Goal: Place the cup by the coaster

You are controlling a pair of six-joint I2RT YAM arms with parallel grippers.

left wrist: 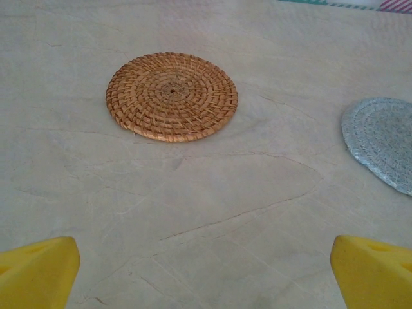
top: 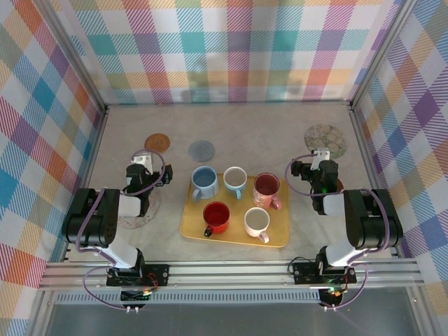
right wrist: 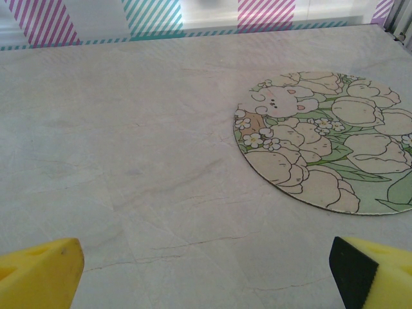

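Observation:
Several cups stand on the yellow tray [top: 192,227]: a blue cup [top: 204,182], a white cup [top: 235,180], a floral pink cup [top: 267,187], a red cup [top: 216,216] and a pale pink cup [top: 257,222]. A woven brown coaster [top: 157,143] [left wrist: 171,96] lies ahead of my left gripper [top: 143,160] [left wrist: 206,280], which is open and holds nothing. A grey coaster [top: 201,150] [left wrist: 381,141] lies to its right. A floral coaster [top: 325,140] [right wrist: 325,138] lies ahead and right of my right gripper [top: 319,155] [right wrist: 206,277], also open and holding nothing.
A pale patterned round coaster [top: 134,213] lies under the left arm, left of the tray. Checked walls close the table on three sides. Bare tabletop [top: 252,133] stretches behind the tray between the grey and floral coasters.

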